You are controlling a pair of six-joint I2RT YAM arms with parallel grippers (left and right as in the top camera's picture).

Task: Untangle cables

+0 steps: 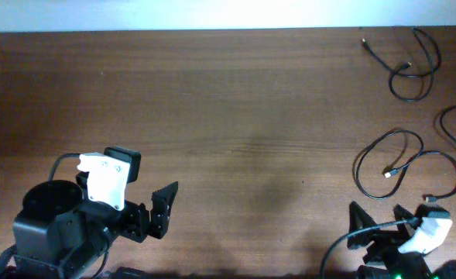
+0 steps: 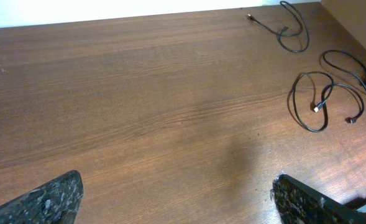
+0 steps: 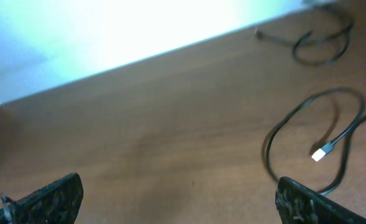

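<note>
Our right claw, jaws spread and empty, faces the thin black looped cable, which lies just ahead and slightly right with its long axis crosswise to our reach. Our left claw, likewise spread, sits well apart, making the right arm nearer.

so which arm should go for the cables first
Right. The right gripper sits open just short of the nearest cable, and every cable lies on that side of the table. The left gripper is far across it, so it would likely need a long reach.
</note>
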